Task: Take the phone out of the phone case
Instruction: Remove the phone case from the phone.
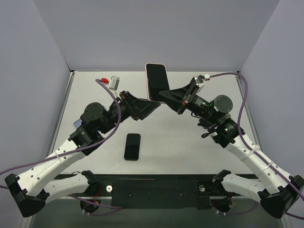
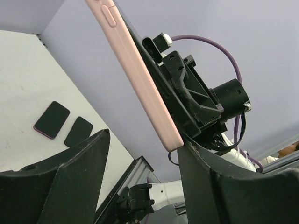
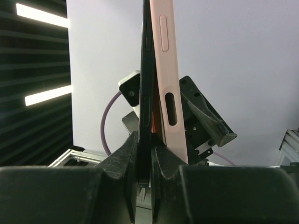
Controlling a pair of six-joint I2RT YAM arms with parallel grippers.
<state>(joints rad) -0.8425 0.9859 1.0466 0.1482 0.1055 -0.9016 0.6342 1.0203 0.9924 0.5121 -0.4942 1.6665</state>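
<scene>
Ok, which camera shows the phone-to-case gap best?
Right wrist: edge-on, the pink case splays off the phone held in the right pincer. Left wrist shows mostly the case's side; top shows just the screen.

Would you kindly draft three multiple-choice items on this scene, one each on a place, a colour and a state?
1. Where is the loose dark phone?
A. flat on the table
B. leaning on the back wall
C. on a shelf

2. What colour is the phone case?
A. green
B. pink
C. yellow

3. How is the left gripper?
A. shut on the case
B. shut on a cable
C. open

Answers: A, it lies flat near the table's front middle. B, its pink side shows in both wrist views. C, its fingers stand wide apart.
</scene>
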